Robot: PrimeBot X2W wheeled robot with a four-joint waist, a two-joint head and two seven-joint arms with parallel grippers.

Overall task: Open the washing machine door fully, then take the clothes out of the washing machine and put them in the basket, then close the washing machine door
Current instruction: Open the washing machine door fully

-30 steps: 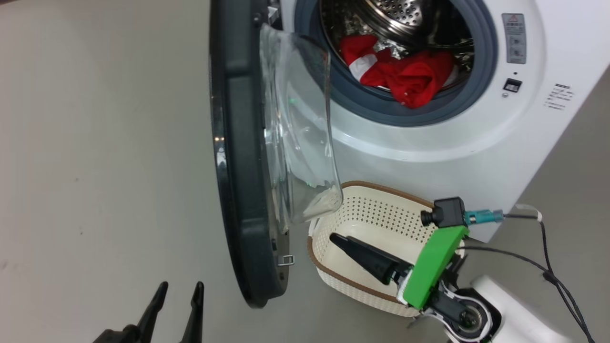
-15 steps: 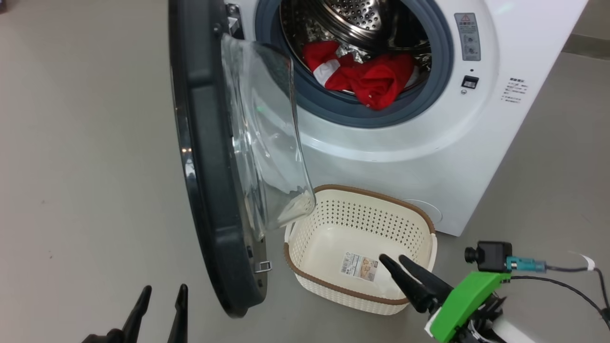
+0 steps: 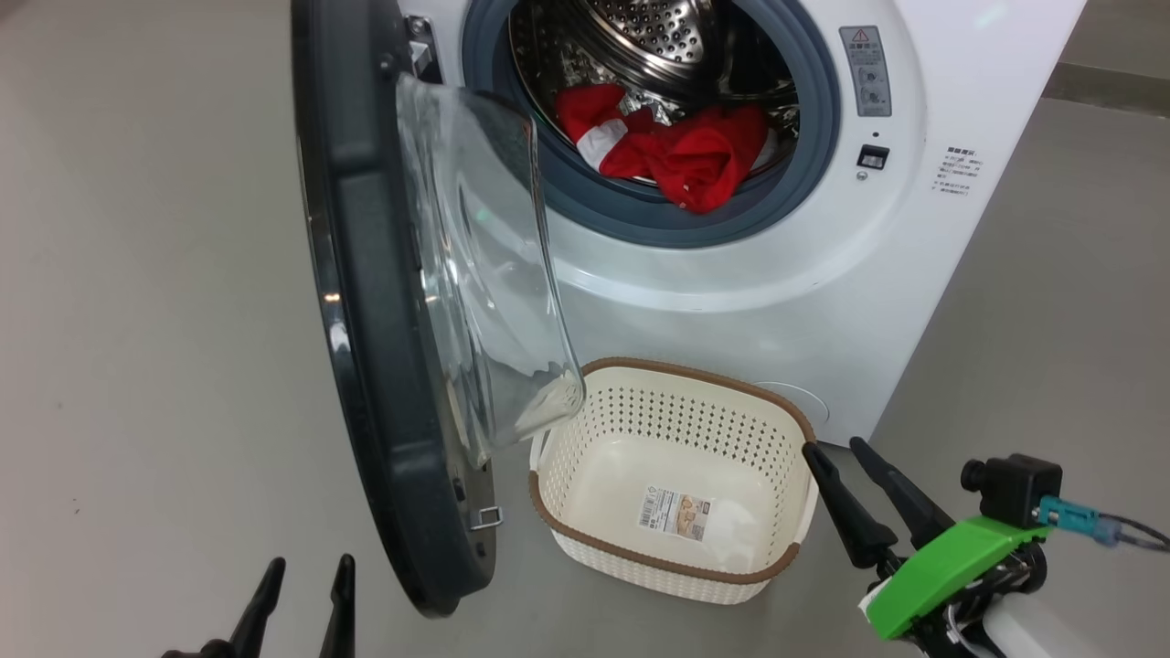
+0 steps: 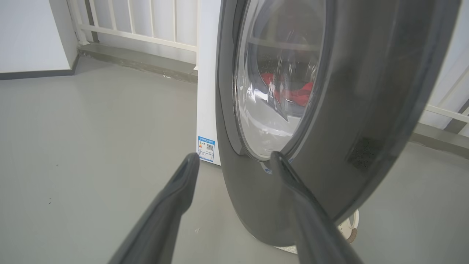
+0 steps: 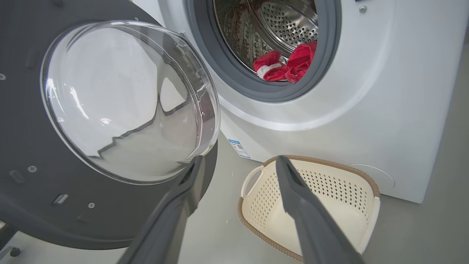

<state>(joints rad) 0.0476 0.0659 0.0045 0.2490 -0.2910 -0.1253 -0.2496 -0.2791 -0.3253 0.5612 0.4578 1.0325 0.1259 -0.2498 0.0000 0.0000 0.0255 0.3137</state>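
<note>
Looking down over a bare grey floor [image 3: 137,274], backed by a white railing [image 4: 146,22] in the left wrist view. Finding the washing machine [image 3: 731,302] standing on that floor, with the washing machine door [image 3: 366,320] swung out roughly square to the front and its glass bowl [image 3: 484,274] overhanging the left end of the basket [image 3: 640,576], itself sitting on the floor just before the machine. Finding the clothes [image 3: 686,155] lying bunched at the front lip of the drum [image 3: 658,37], partly draping onto the grey gasket [image 3: 640,219]. Judging the likely trouble:

- clipping the glass bowl while reaching past it toward the drum, with the door probably short of full swing;
- dragging the red fabric across the gasket and dropping it on the floor beside the basket rather than in it;
- nudging the light basket aside, given the right tool [image 3: 833,446] hovering just beside its right end.

Holding nothing in the right tool, fingers spread wide and touching nothing. Holding nothing in the left tool [image 3: 311,562] either, fingers likewise spread wide, poised well above the floor just outside the door's lower rim and apart from it in the head view.
</note>
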